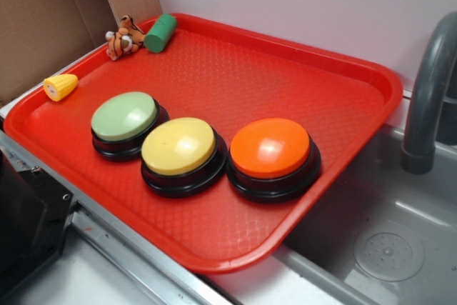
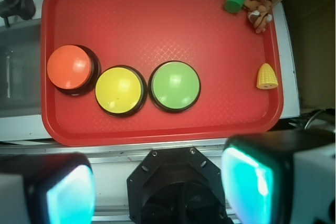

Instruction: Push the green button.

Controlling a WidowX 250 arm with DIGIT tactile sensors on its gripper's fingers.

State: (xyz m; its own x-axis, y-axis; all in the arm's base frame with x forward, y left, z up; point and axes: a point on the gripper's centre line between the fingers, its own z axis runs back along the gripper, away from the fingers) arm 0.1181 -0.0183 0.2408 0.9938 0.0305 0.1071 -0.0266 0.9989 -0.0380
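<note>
Green button (image 1: 125,116) sits on the red tray (image 1: 285,69), at the end of a row of three domed buttons, touching or just beside the yellow button (image 1: 178,146), with the orange button (image 1: 270,148) at the far end. Toy corn (image 1: 61,87), a small green cylinder (image 1: 161,33) and a tiger toy (image 1: 123,36) lie along the tray's edge and corner, well apart from the target. My gripper (image 2: 157,192) shows only in the wrist view, its two fingers (image 2: 247,182) set wide apart and holding nothing, hovering outside the tray's near rim. I judge the approach step not yet begun. Next I need to advance over the rim, centre above the green dome, and descend straight, keeping clear of the yellow neighbour, which could be pressed by mistake
</note>
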